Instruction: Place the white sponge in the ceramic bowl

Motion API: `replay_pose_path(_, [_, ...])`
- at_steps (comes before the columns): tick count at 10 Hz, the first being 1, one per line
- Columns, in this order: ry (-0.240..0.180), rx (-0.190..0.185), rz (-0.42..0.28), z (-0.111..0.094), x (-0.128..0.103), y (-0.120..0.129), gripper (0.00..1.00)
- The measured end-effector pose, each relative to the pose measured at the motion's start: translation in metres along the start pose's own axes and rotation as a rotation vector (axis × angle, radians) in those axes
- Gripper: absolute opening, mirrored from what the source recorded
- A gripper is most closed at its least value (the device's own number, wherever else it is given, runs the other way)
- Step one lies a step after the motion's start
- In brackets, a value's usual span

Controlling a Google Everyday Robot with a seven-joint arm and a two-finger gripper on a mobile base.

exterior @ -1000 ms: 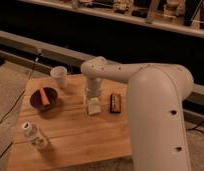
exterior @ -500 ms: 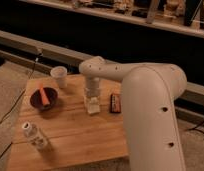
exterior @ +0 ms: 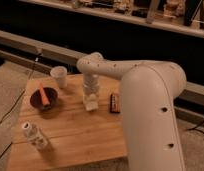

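The white sponge [exterior: 91,105] is held in my gripper over the wooden table [exterior: 80,135], a little right of its middle. My gripper [exterior: 90,98] points straight down, closed on the sponge. The ceramic bowl [exterior: 45,98] is dark reddish-brown and sits at the table's left, well apart from the gripper. An orange stick-like object [exterior: 43,94] lies in the bowl.
A white paper cup [exterior: 59,76] stands at the back left, behind the bowl. A dark brown bar [exterior: 115,102] lies just right of the sponge. A small pale bottle [exterior: 35,136] stands at the front left. My large white arm [exterior: 150,110] covers the table's right side.
The gripper has closed on the sponge and lifted it, shifting very slightly left. The arm's large link has swung a little left and covers more of the table's right side.
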Motion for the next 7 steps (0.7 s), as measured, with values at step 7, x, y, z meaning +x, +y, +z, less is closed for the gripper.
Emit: replay_pose_path(7, [-0.057, -0.079, -0.175, -0.077, -0.002, 0.107, 0.0])
